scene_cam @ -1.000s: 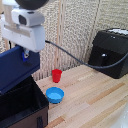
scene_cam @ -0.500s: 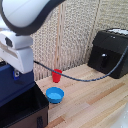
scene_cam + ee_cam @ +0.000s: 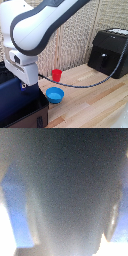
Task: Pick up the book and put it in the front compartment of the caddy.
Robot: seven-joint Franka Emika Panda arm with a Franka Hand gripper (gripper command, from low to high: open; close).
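The dark navy book [image 3: 17,97] stands on edge at the exterior view's left, its lower part down inside the black fabric caddy [image 3: 27,119]. My gripper [image 3: 23,85] sits right above the book's top edge, shut on it, under the big white wrist. The wrist view is blurred: the book [image 3: 65,183] fills its middle as a dark mass, with a blue finger [image 3: 115,220] on each side of it. The arm and book hide the caddy's divider, so I cannot tell which is the front compartment.
A round blue bowl [image 3: 55,94] lies on the wooden table just beside the caddy's wall. Behind it stands a red cup [image 3: 57,75]. A glossy black appliance [image 3: 110,52] stands at the exterior view's right, with a dark cable [image 3: 95,83] running toward it.
The arm has come down and toward the camera with the book. The book now sits lower, inside the caddy's walls. Cup, bowl and appliance have not moved.
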